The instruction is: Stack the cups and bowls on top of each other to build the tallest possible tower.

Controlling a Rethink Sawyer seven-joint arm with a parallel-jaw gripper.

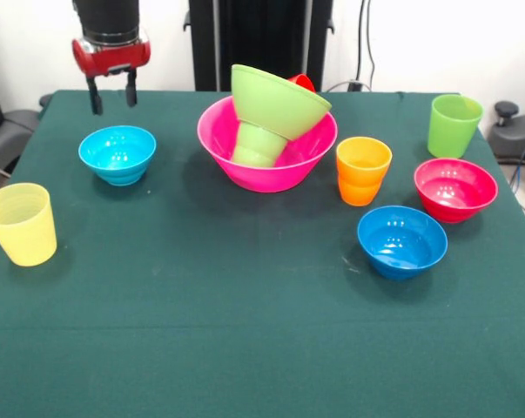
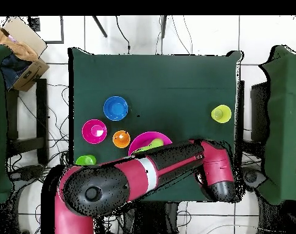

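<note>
Hovering empty at the table's [image 1: 245, 348] eleven o'clock in the front view, the gripper [image 1: 113, 96] hangs with fingers apart above the light blue bowl [image 1: 117, 154]. The tower [image 1: 271, 131] leans at twelve o'clock, the lime bowl [image 1: 278, 100] tipped inside the pink bowl [image 1: 266, 170].

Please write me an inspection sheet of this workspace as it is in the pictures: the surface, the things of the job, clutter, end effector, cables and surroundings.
Surface: dark green tablecloth, flat.
Job's things: large pink bowl holds an upturned small green cup; the lime green bowl sits tilted on it, with the red cup just showing behind. Loose: yellow cup, light blue bowl, orange cup, tall lime green cup, magenta bowl, darker blue bowl.
Clutter: nothing seen on the table.
End effector: end effector open, empty, above the table's corner behind the light blue bowl.
Cables: cables on the floor beyond the table.
Surroundings: cardboard box beside the table; tiled floor.
</note>
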